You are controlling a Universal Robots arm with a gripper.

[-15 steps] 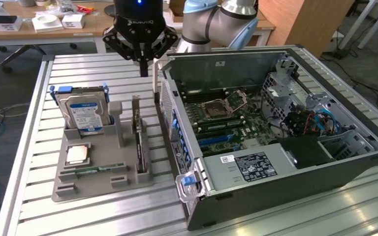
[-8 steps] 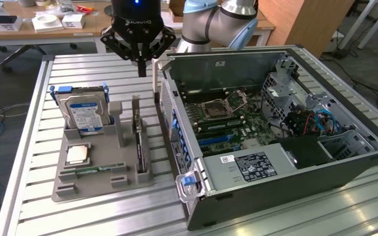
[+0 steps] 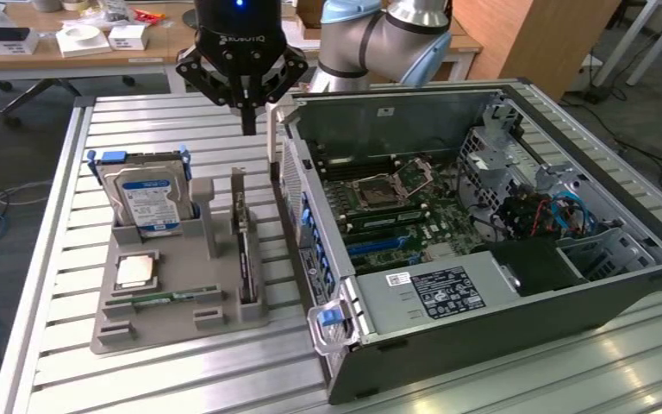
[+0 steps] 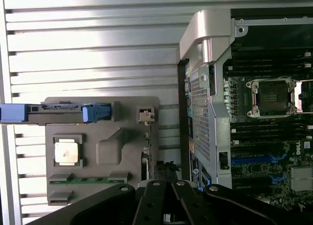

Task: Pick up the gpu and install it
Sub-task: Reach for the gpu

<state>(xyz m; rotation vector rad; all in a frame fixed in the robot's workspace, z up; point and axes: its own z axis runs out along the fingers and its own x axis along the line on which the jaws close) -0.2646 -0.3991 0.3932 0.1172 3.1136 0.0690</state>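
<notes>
Gripper: the gripper (image 3: pixel 248 125) hangs fingers-down over the far end of the holder. Its fingers look drawn together with nothing between them.
Gpu: the gpu (image 3: pixel 242 250) stands on its long edge in a slot at the holder's side toward the exterior view's right. Its metal bracket end is at the far end, below the gripper and clear of it. It has not been picked up.
Holder: the grey holder (image 3: pixel 165 323) also carries the hard drive (image 3: pixel 147 198), upright at the far corner on the exterior view's left. A processor (image 3: pixel 135 272) and a RAM stick (image 3: pixel 176 297) lie flat nearer the camera.
Case: the open computer case (image 3: pixel 607 297) lies on the worktop (image 3: pixel 170 379) just beside the holder, and its wall rises close to the gpu. The motherboard (image 3: pixel 406 203) faces up inside.
Risk, contact: if the fingers came down drawn together like this, they would likely strike the card's top edge or bracket instead of straddling it.
Risk, clearance: the case wall is so near the slot that a finger on that side could catch on it.
Risk, grip: a hold taken near the bracket end only would probably let the long card swing or jam in its slot.
Risk, fitting: a tilted card would likely miss the motherboard's slot or foul the cables (image 3: pixel 555 211) inside the case.
</notes>
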